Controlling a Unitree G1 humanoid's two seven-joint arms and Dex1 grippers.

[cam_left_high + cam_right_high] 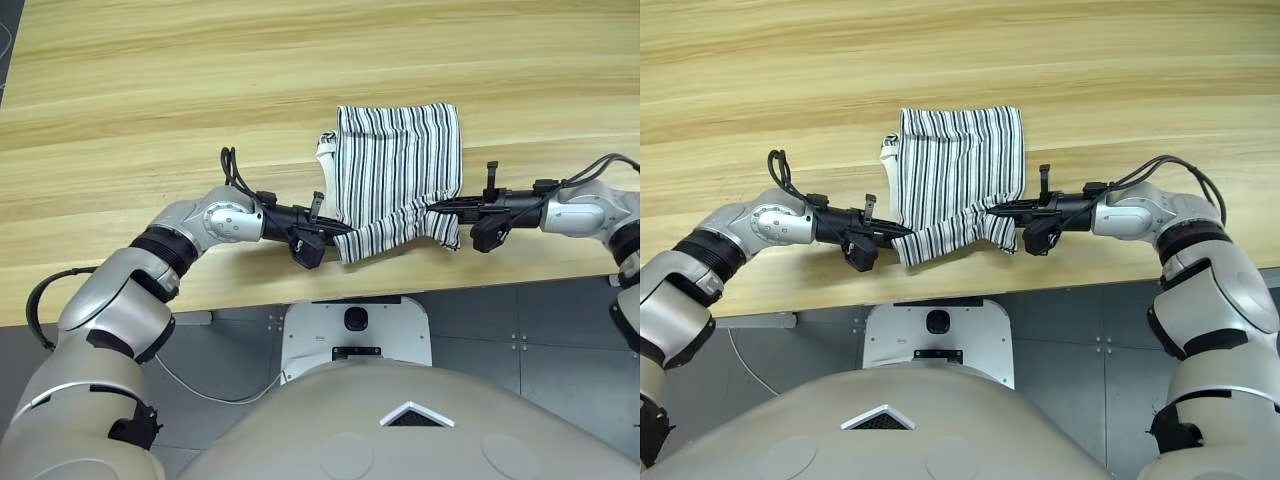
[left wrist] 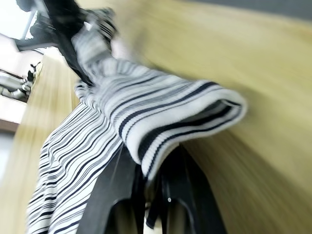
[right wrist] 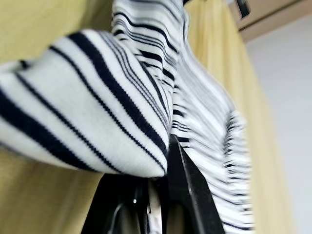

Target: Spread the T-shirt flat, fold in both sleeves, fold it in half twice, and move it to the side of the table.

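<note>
A black-and-white striped T-shirt [image 1: 395, 160] lies folded into a rough square near the front edge of the wooden table [image 1: 150, 110]. Its near edge is lifted off the wood and sags between the two grippers. My left gripper [image 1: 343, 229] is shut on the shirt's near left corner [image 2: 161, 136]. My right gripper [image 1: 437, 207] is shut on the near right corner [image 3: 97, 126]. A white collar patch [image 1: 326, 147] shows at the shirt's left side.
The table's front edge [image 1: 300, 290] runs just below both grippers. Wide bare wood stretches to the left, right and behind the shirt. Black cables [image 1: 235, 170] loop off the left wrist and off the right wrist [image 1: 1160, 170].
</note>
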